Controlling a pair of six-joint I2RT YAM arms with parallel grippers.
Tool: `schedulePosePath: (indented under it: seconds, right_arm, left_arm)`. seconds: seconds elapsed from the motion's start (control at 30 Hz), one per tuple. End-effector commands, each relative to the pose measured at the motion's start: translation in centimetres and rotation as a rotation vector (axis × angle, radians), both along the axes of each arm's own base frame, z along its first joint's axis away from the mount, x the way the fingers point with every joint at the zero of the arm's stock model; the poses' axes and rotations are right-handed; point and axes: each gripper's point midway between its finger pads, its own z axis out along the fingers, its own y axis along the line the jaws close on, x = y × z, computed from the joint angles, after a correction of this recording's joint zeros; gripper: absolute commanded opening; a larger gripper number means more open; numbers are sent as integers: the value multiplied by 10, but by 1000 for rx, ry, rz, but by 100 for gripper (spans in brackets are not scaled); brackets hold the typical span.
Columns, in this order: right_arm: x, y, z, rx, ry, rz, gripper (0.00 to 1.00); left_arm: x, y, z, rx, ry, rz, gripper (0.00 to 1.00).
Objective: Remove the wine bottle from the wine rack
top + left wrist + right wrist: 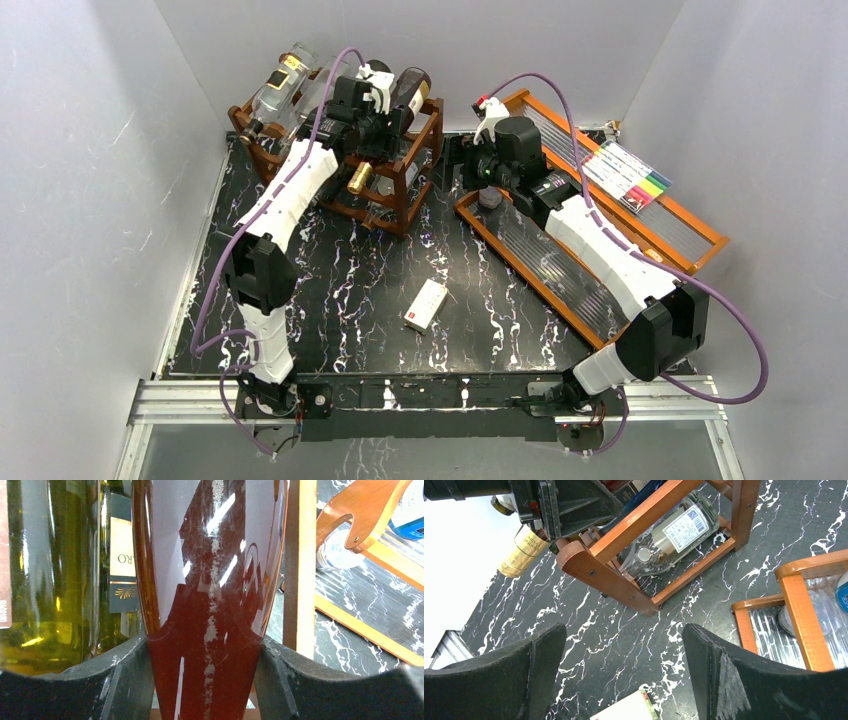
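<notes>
The dark reddish-brown wine rack (400, 190) stands at the back left of the table and holds several bottles. My left gripper (372, 112) is at its top tier. In the left wrist view my left gripper (205, 647) is shut on a red-brown wine bottle (210, 570), with both fingers pressed against its sides. This bottle's labelled end shows in the top view (412, 90). A green bottle (50, 580) lies beside it. My right gripper (624, 640) is open and empty above the table, right of the rack (624, 570).
A clear bottle (674, 532) lies in the rack's lower tier and a gold-foiled neck (524, 550) sticks out. An orange-brown stepped shelf (600, 290) stands at the right with a marker pack (628, 172). A white box (426, 305) lies mid-table.
</notes>
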Motion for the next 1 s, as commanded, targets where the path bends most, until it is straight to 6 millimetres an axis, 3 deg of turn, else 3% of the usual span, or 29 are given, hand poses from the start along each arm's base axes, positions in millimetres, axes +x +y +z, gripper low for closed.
schedulePosePath:
  seconds: [0.0,0.4,0.97]
  right_arm:
    - [0,1,36,64,-90,-6,98]
    - [1,-2,36,60,-96,-16,98]
    - [2,-2,33,59,-90,-22,98]
  left_arm:
    - [-10,-6,42,-80,-58,-17,8]
    - [-19,-2,88,-150,-142,7,0]
    - [-24,3,136,-277,-217,67,0]
